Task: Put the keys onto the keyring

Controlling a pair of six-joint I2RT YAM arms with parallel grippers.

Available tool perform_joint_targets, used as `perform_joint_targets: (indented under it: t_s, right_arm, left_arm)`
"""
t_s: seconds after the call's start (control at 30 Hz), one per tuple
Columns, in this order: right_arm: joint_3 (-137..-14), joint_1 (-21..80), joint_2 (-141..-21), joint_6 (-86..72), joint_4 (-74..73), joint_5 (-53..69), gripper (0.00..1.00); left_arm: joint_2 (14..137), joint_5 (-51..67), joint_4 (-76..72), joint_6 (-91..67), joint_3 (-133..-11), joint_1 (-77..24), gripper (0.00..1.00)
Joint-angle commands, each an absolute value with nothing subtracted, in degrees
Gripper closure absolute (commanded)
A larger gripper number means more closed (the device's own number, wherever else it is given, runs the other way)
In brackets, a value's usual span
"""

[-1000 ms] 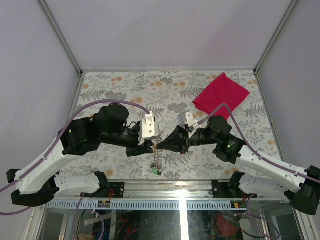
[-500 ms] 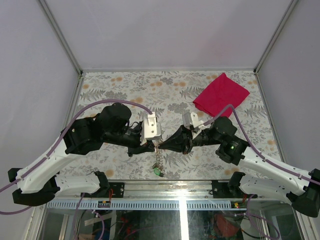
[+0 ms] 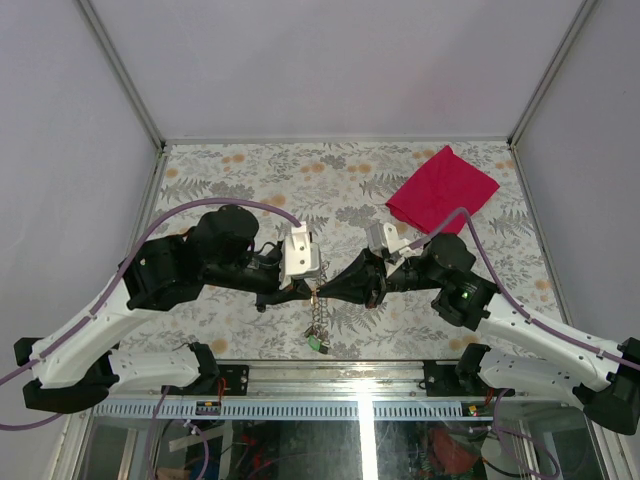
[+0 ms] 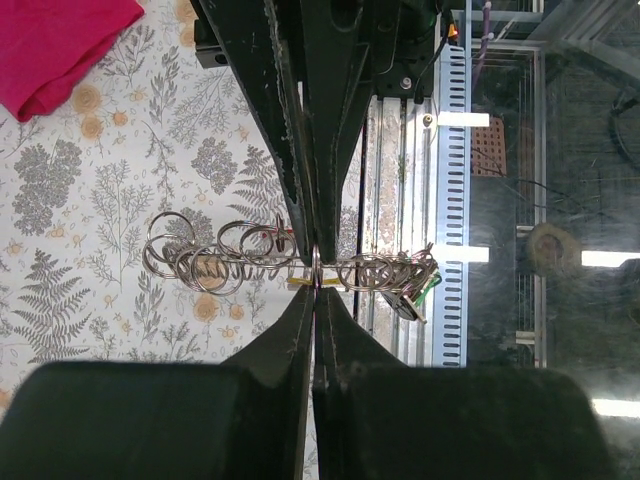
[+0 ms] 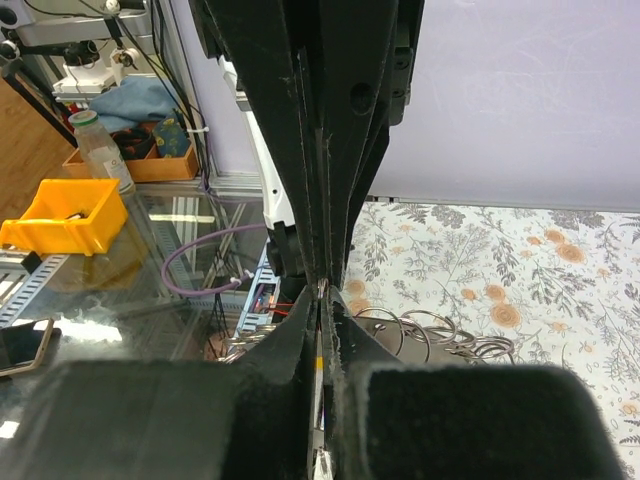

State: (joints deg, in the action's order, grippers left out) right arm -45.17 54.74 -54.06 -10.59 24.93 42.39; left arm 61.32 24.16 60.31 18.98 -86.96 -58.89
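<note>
Left wrist view shows the chain of silver metal rings (image 4: 210, 262) held in the air above the floral-patterned counter (image 4: 80, 200), with a small yellow piece (image 4: 298, 284) at its middle. The keys cannot be made out. There the right claw (image 5: 322, 303) pinches the chain. The left claw (image 4: 315, 294), tips pressed together, meets it at the same spot. A small green tag (image 3: 314, 344) dangles lowest.

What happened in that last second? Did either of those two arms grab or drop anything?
The left gripper edged inward and closed its jaws on the chain of rings, tip to tip with the right gripper, which was already shut on it and barely shifted. Nothing was let go. The chain hangs between them as before, green tag at the bottom; the red cloth has not moved.
</note>
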Motion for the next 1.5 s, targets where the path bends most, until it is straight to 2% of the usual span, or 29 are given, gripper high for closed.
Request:
perform_joint_targets:
  t_s: [0.0,0.33,0.77,0.97,1.13,1.33,1.47]
  right_arm:
    - [-47.63,54.78,-51.2,-12.64,34.33,39.98,1.0]
    - [-44.89,54.8,-47.49,-14.78,39.66,35.25,1.0]
    - [-38.82,54.76,-48.67,-24.34,63.24,28.65,1.0]
    - [-38.11,54.82,-50.76,-26.72,68.71,27.37,1.0]
    - [-38.5,54.77,-51.07,-26.74,68.18,28.64,1.0]
    - [-38.91,54.81,-50.99,-26.72,67.44,29.63,1.0]
    - [-39.57,54.76,-51.3,-26.79,66.79,30.67,1.0]
  left_arm:
    - [60.45,24.84,56.62,18.63,-86.19,-59.29,1.0]
    - [58.08,26.03,51.83,15.86,-84.36,-59.31,1.0]
    - [53.45,29.26,38.25,10.22,-77.33,-59.32,1.0]
    - [51.9,29.16,32.82,8.29,-75.06,-59.28,0.99]
    - [47.76,25.45,24.94,6.12,-71.6,-59.32,0.9]
    - [43.35,22.48,15.96,3.7,-66.76,-59.3,0.69]
    - [43.17,23.14,13.66,2.29,-65.64,-59.32,0.67]
